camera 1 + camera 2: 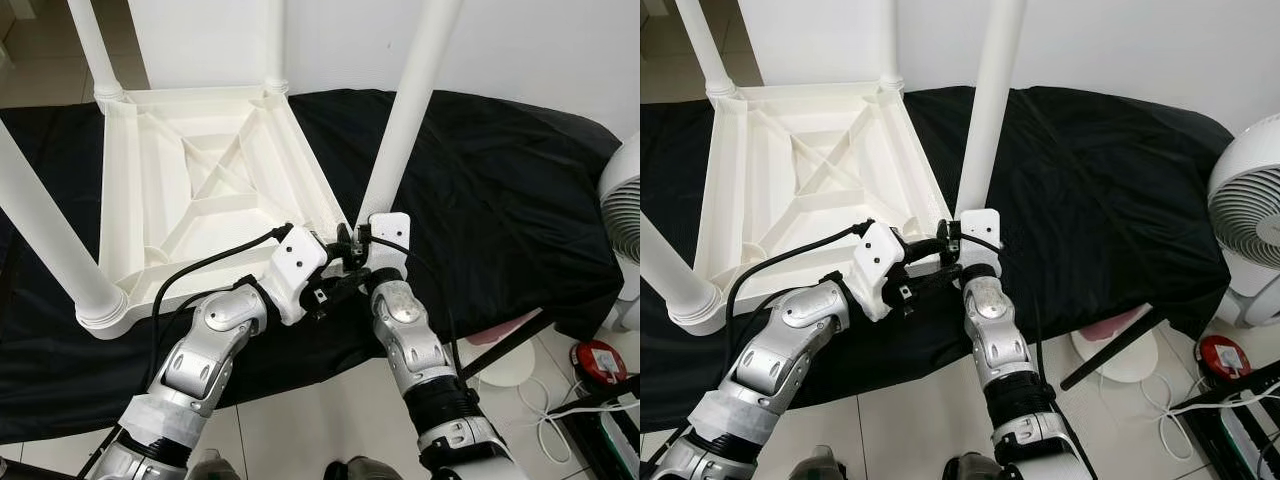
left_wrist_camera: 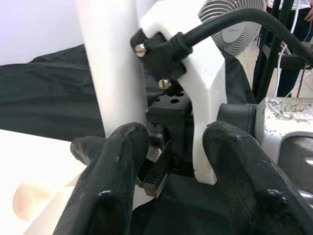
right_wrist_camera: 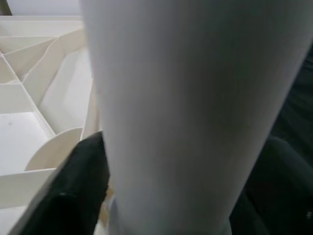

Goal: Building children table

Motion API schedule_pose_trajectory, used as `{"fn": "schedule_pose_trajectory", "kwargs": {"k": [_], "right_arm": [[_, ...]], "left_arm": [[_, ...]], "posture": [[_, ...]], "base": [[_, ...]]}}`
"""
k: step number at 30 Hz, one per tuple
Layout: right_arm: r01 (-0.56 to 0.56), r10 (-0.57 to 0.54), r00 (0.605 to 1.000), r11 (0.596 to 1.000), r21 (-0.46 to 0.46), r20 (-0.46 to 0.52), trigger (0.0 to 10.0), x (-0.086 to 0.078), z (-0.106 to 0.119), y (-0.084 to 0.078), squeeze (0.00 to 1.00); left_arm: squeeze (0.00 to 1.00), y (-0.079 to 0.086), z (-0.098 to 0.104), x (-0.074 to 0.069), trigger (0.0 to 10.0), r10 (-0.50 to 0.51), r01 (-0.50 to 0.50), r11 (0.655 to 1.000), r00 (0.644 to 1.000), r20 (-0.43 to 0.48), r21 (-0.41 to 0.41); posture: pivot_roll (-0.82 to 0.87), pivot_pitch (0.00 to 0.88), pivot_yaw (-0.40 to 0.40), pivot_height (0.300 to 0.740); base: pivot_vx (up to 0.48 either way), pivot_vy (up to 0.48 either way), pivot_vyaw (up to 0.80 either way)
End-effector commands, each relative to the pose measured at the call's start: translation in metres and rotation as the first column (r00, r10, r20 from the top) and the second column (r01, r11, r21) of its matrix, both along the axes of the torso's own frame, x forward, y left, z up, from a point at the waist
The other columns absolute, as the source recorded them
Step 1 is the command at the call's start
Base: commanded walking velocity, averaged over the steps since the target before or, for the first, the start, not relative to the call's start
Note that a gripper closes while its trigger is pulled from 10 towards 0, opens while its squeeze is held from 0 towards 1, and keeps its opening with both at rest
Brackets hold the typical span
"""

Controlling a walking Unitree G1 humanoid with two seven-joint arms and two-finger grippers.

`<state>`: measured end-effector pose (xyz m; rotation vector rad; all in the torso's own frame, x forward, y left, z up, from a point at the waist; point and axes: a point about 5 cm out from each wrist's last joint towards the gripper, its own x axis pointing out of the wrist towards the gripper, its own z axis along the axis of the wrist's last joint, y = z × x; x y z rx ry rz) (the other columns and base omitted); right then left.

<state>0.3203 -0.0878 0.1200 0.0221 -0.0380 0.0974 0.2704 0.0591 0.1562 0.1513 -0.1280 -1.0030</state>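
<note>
Left eye view: table leg [image 1: 405,110] upright, right hand [image 1: 352,238] gripping base

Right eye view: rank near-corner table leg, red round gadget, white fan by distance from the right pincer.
1. Near-corner table leg: in the right pincer.
2. Red round gadget: floor, robot's right.
3. White fan: far right, roughly level with the gadget; too close to call.

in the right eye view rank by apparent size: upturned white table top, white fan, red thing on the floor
1. Upturned table top, largest.
2. White fan, cut off by the frame edge.
3. Red object, smallest.
</note>
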Motion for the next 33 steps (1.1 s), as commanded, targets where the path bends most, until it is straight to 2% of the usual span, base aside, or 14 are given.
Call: {"fn": "schedule_pose_trajectory", "kwargs": {"k": [1, 3, 5, 6, 9, 10, 11, 18, 19, 21, 23, 27, 31, 33], "right_arm": [[0.031, -0.031, 0.999, 0.999, -0.008, 0.013, 10.0, -0.002, 0.0, -0.012, 1.0], [0.043, -0.043, 0.998, 0.999, -0.006, 0.036, 10.0, -0.006, -0.001, -0.029, 1.0], [0.043, -0.043, 0.998, 0.999, -0.006, 0.036, 10.0, -0.006, -0.001, -0.029, 1.0], [0.041, -0.04, 0.998, 0.999, -0.009, 0.039, 10.0, -0.01, -0.004, -0.037, 1.0], [0.032, -0.032, 0.999, 0.999, -0.012, 0.04, 10.0, -0.012, -0.005, -0.043, 1.0], [-0.015, 0.015, 1.0, 1.0, -0.015, 0.024, 10.0, -0.014, -0.009, -0.048, 1.0], [-0.077, 0.078, 0.997, 0.997, -0.025, 0.018, 10.0, -0.015, -0.011, -0.053, 0.0], [-0.273, 0.279, 0.959, 0.956, -0.109, 0.043, 10.0, -0.005, 0.0, -0.065, 0.0], [-0.364, 0.373, 0.927, 0.92, -0.146, 0.036, 10.0, -0.002, 0.005, -0.067, 0.0], [-0.364, 0.373, 0.927, 0.92, -0.146, 0.036, 10.0, -0.002, 0.005, -0.067, 0.0], [-0.451, 0.462, 0.887, 0.874, -0.18, 0.024, 10.0, 0.002, 0.009, -0.069, 0.0], [-0.539, 0.549, 0.836, 0.818, -0.2, -0.012, 10.0, 0.008, 0.013, -0.072, 0.0], [-0.584, 0.589, 0.807, 0.788, -0.196, -0.038, 10.0, 0.011, 0.013, -0.074, 0.0], [-0.653, 0.648, 0.756, 0.735, -0.186, -0.091, 9.6, 0.014, 0.009, -0.073, 0.0]], "left_arm": [[0.0, 0.0, -0.001, -0.001, 10.0, 0.003, -0.003, 1.0, 1.0, -0.005, 0.004], [0.0, 0.001, -0.001, -0.001, 10.0, 0.002, -0.002, 1.0, 1.0, -0.008, 0.002], [0.0, 0.001, -0.001, -0.001, 10.0, 0.002, -0.002, 1.0, 1.0, -0.008, 0.002], [0.0, 0.001, -0.001, -0.001, 10.0, 0.002, -0.002, 1.0, 1.0, -0.008, 0.002], [0.0, 0.001, -0.001, -0.001, 10.0, 0.001, -0.001, 1.0, 1.0, -0.009, 0.001], [0.0, 0.001, -0.001, -0.001, 10.0, -0.001, 0.001, 1.0, 1.0, -0.009, 0.001], [0.0, 0.001, 0.0, -0.001, 10.0, -0.005, 0.006, 1.0, 1.0, -0.01, 0.002], [0.0, -0.001, 0.001, 0.001, 10.0, -0.02, 0.02, 1.0, 1.0, -0.01, 0.002], [0.0, -0.001, 0.001, 0.001, 10.0, -0.025, 0.025, 1.0, 1.0, -0.011, 0.004], [0.0, -0.001, 0.001, 0.001, 10.0, -0.025, 0.025, 1.0, 1.0, -0.011, 0.004], [0.0, -0.002, 0.002, 0.001, 10.0, -0.03, 0.03, 1.0, 1.0, -0.009, 0.007], [0.0, -0.002, 0.003, 0.003, 10.0, -0.027, 0.027, 1.0, 1.0, -0.004, 0.005], [0.0, -0.001, 0.004, 0.003, 10.0, -0.024, 0.024, 1.0, 1.0, -0.003, 0.001], [0.0, -0.001, 0.005, 0.003, 10.0, -0.021, 0.021, 1.0, 1.0, -0.001, 0.002]], "posture": [[0.09, 0.0, -0.098, 0.74], [0.09, 0.0, -0.098, 0.74], [0.09, 0.0, -0.098, 0.74], [0.09, 0.0, -0.098, 0.74], [0.09, 0.0, -0.098, 0.74], [0.08, 0.0, -0.094, 0.74], [0.07, 0.0, -0.09, 0.74], [0.06, 0.0, -0.076, 0.74], [0.05, 0.0, -0.067, 0.74], [0.05, 0.0, -0.067, 0.74], [0.06, 0.0, -0.065, 0.74], [0.06, 0.0, -0.065, 0.74], [0.07, 0.0, -0.066, 0.74], [0.07, 0.0, -0.067, 0.74]], "base": [[0.0, 0.0, 0.0], [0.0, 0.0, 0.0], [0.0, 0.0, 0.0], [0.0, 0.0, 0.0], [0.0, 0.0, 0.0], [0.0, 0.0, 0.0], [0.0, 0.0, 0.0], [0.0, 0.0, 0.0], [0.0, 0.0, 0.0], [0.0, 0.0, 0.0], [0.0, 0.0, 0.0], [0.0, 0.0, 0.0], [0.0, 0.0, 0.0], [0.0, 0.0, 0.0]]}}
